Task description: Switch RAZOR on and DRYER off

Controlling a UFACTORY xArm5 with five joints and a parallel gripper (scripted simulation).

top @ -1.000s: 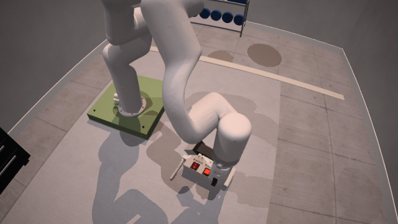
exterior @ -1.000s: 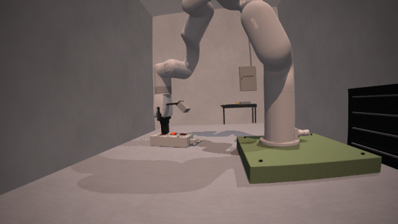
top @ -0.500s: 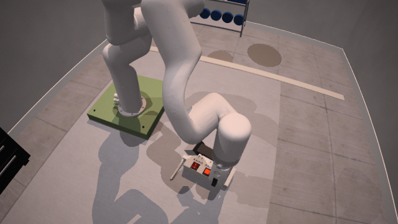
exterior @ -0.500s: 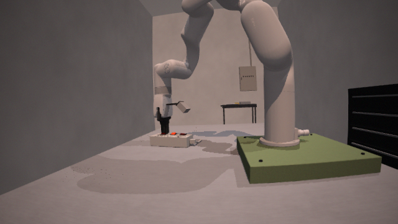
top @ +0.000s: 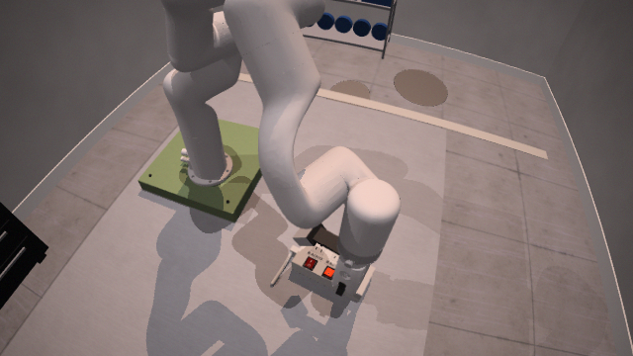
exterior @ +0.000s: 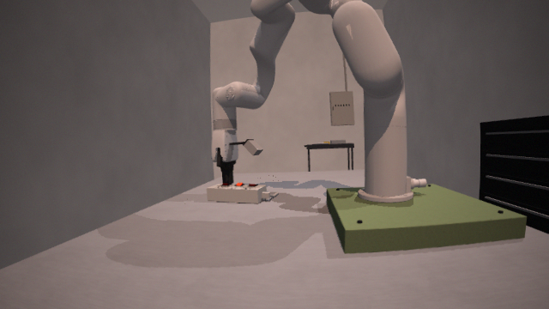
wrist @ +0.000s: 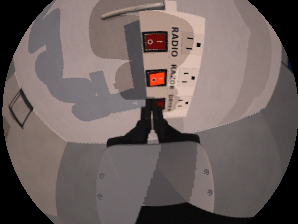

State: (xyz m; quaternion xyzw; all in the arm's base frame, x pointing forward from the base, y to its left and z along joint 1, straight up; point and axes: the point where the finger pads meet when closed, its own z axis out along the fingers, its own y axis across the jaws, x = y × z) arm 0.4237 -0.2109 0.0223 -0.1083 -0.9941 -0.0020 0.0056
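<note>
The white power strip [top: 328, 279] lies flat on the floor, right way up, with three rocker switches in a row. In the wrist view the RADIO switch [wrist: 154, 43] is dark red and the middle switch [wrist: 157, 79] glows bright orange. The third switch [wrist: 160, 103] is mostly hidden under my fingertips. My gripper [wrist: 151, 105] is shut and empty, pointing straight down with its tips on that third switch. The exterior view shows the dark fingers [exterior: 226, 173] standing on the near-left end of the strip [exterior: 235, 193].
The arm's green base plate [top: 203, 178] lies left of the strip. A thin white cord stub [top: 280, 271] sticks out beside the strip. A black cabinet [exterior: 515, 167] stands on the floor. A rack with blue objects [top: 353, 22] is far behind.
</note>
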